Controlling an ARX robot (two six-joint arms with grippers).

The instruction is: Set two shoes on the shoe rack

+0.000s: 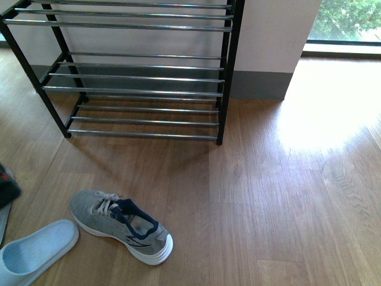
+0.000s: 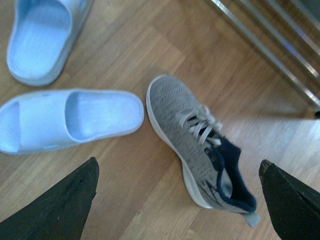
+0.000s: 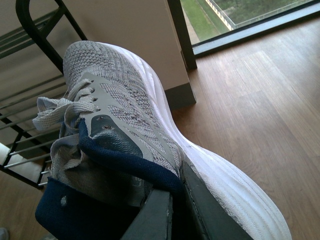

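1. The right gripper (image 3: 175, 212) squeezes the navy heel of one grey knit sneaker with a white sole (image 3: 125, 100), up in the air.
2. The tall black rack with shiny bars (image 1: 228, 77) is behind its toe.
3. The other grey sneaker (image 1: 122, 225) lies slanted on the wooden floor (image 1: 286, 196), near the left arm.
4. The left gripper (image 2: 178, 170) hangs over it, spread wide, holding nothing.

Floor (image 1: 268, 208): wood planks, warm brown, slightly glossy.
Wall (image 1: 274, 30): pale, plain, ending in an outer corner; grey skirting (image 1: 262, 85) along its foot.
Window (image 1: 348, 18): at the floor's far right edge, dark frame, greenery outside.
Light: bright daylight patch (image 1: 315, 119) on the floor beside the window.
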